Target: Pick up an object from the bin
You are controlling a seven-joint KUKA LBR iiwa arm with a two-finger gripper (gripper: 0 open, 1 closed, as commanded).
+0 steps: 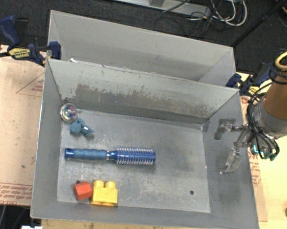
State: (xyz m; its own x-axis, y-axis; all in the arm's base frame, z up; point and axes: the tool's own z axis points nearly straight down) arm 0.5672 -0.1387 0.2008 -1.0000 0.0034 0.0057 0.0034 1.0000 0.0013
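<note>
The pick seems to be at its approach step. The next move calls for a long reach leftward and down to the floor of the grey bin, since every loose thing lies in its left half. Farthest left, near the far wall, sits a small shiny ball, with a small blue piece just beside it. Nearer, a blue hairbrush lies across the floor, handle left, bristles right. By the near wall a red block touches a yellow brick. The gripper hangs over the sloping right wall, well apart from them all; whether it is spread or closed I cannot tell.
</note>
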